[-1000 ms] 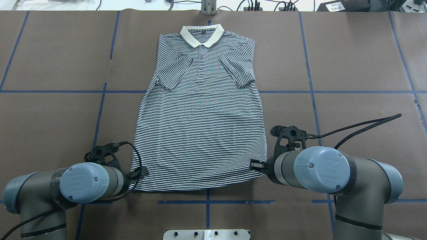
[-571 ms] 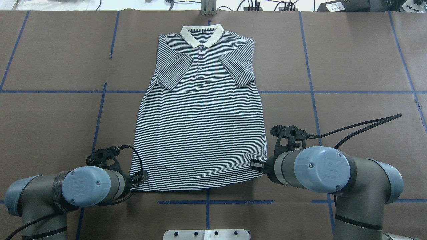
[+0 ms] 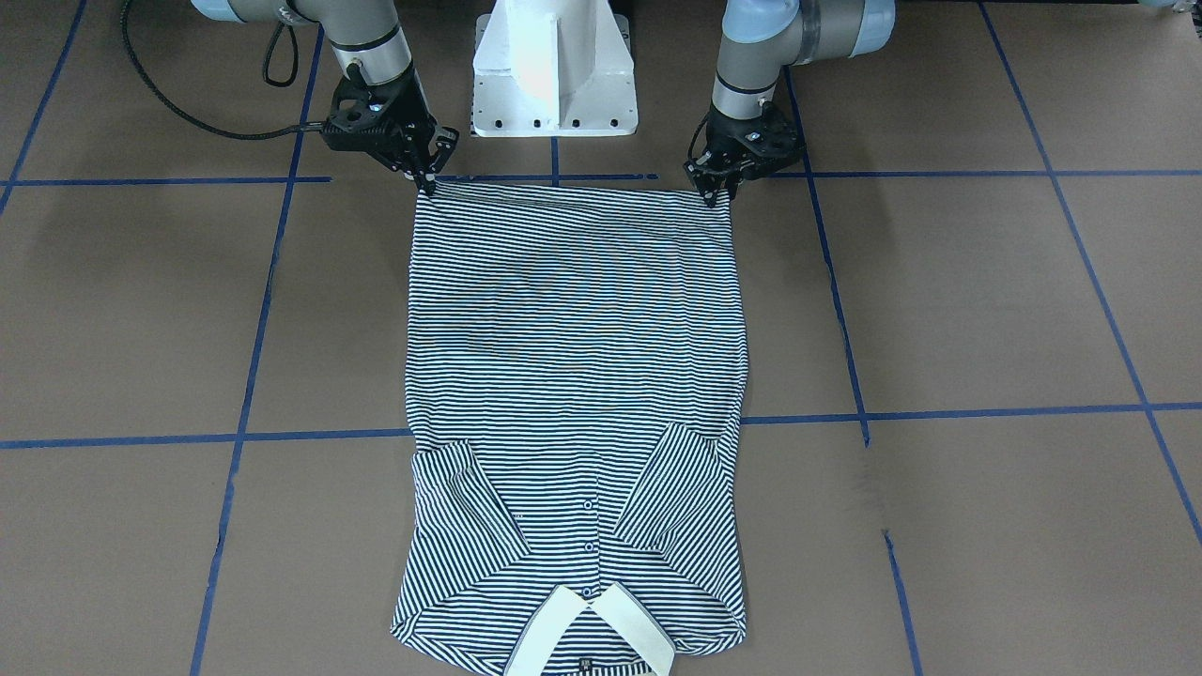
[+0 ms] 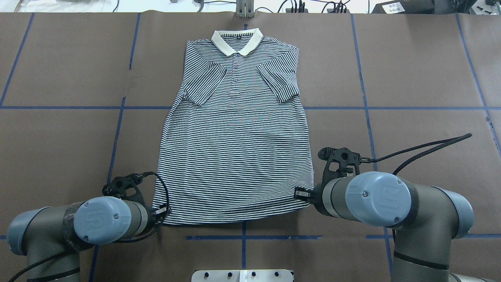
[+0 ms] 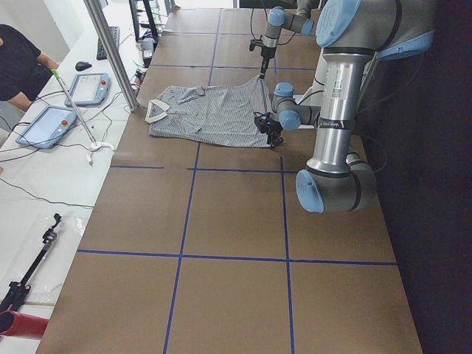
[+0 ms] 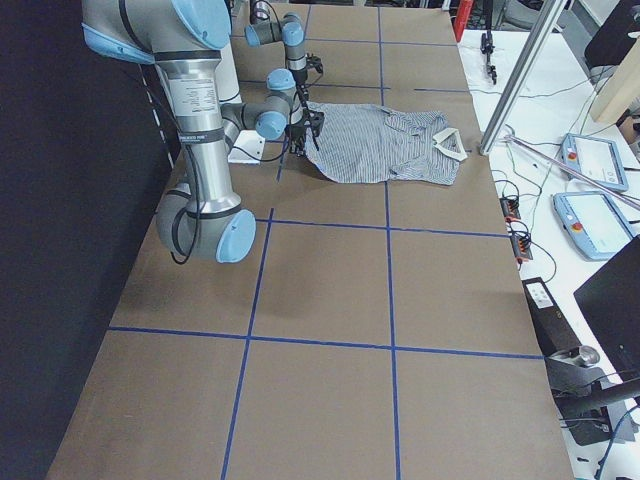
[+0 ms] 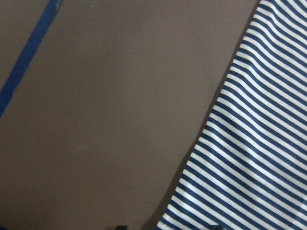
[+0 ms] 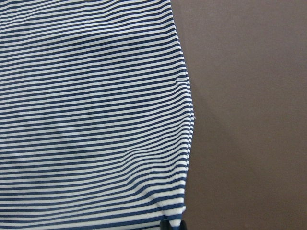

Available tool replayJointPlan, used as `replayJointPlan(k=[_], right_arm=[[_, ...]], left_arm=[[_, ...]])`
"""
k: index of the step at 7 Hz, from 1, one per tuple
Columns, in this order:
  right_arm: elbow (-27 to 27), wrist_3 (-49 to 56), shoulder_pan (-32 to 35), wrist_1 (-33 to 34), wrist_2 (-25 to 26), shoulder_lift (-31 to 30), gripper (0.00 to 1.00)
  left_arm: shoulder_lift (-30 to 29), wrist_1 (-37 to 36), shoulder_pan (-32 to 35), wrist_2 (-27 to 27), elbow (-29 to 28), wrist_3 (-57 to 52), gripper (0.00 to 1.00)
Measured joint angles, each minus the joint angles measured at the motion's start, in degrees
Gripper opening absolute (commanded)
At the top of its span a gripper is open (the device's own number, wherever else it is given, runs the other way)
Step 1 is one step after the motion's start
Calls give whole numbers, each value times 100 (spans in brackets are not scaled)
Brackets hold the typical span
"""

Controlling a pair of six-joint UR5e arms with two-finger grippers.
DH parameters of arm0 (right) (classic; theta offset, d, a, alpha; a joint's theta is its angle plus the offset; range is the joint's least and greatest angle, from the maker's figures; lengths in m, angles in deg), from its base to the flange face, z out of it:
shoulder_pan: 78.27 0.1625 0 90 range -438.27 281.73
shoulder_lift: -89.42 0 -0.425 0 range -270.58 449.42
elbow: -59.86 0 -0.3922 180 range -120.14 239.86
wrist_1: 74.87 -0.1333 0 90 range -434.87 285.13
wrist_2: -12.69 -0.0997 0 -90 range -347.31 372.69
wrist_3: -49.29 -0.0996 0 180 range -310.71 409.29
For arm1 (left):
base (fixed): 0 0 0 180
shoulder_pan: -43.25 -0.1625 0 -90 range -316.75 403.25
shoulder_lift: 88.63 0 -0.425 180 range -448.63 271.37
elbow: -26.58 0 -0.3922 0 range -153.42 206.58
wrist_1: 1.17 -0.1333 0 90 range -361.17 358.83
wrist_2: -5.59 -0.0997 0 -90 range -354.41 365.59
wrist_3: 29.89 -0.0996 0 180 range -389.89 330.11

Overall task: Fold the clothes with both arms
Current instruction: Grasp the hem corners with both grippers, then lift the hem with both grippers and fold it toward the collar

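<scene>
Polo shirt [image 4: 235, 149] lies mostly flat on the table [image 4: 411, 78], collar [image 4: 236, 39] at the far side. Right gripper [image 3: 427, 180] pinches one hem corner; left gripper [image 3: 718, 191] sits at the other, still closing and not yet gripping it.

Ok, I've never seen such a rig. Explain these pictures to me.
This robot has a left arm and a right arm at a brown table. One camera looks down from behind it, one faces it, two watch from the table's ends, and one rides on each wrist. A striped polo shirt lies flat but for its raised near right corner, sleeves folded in, collar away from the robot. The left end effector and right end effector each sit at a corner of the near hem; the right one pinches it, the left one is still closing.
</scene>
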Motion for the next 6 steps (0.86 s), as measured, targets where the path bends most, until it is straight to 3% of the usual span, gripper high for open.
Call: replayJointPlan(k=[3,6], right_arm=[[15,0,9,0,-31,-9,0],[352,0,24,-4,-350,-313,0]], left_arm=[[-15,-9,10,22,97,-34,0],[7,-514,-44,31,778,-410,0]])
